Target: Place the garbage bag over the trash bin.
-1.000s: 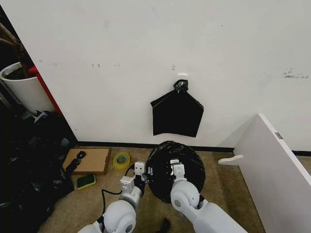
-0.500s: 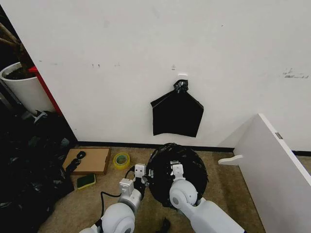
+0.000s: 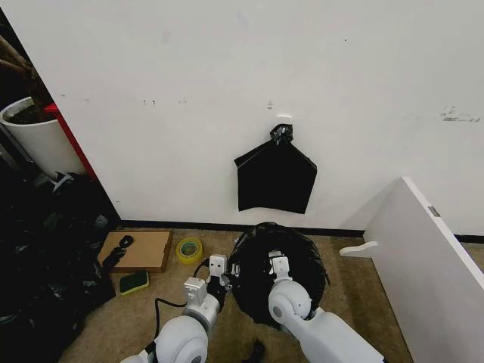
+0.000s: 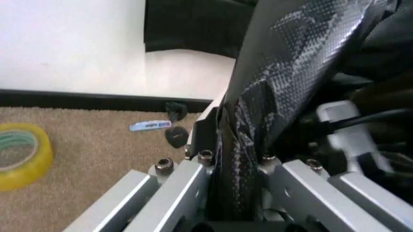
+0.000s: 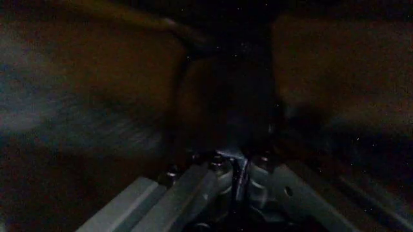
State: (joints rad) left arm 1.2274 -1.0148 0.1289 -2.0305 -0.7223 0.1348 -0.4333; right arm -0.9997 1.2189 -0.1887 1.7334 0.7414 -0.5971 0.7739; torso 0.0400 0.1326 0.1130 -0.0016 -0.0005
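Garbage bag (image 3: 278,268): glossy, crinkled black plastic, open with its round mouth facing up, above the tan carpet (image 3: 136,314) at the foot of the white wall (image 3: 227,68), low centre in the head view. It cannot be told what the plastic covers.

Left gripper (image 3: 226,277): at the open bag's 9 o'clock edge. In the left wrist view a fold of the black film (image 4: 284,92) runs down between the metal fingers (image 4: 187,188), which are pressed together on it.

Right gripper (image 3: 275,265): reaching down inside the open bag near its centre. In the right wrist view the surroundings are dark plastic (image 5: 219,96) and the fingers sit close together on a thin pinch of it.

Flat black bag (image 3: 275,178): knotted top, hung on the wall at 12 o'clock from the open bag.

Yellow tape roll (image 3: 189,249): on the carpet at 9 o'clock, near the left gripper, apart from it.

Cardboard piece (image 3: 142,250): just beyond the tape, same side.

Green sponge (image 3: 134,282): near the cardboard's front edge.

White board (image 3: 427,257): leaning at 3 o'clock.

White pot (image 3: 34,136): soil inside, far at 10 o'clock.
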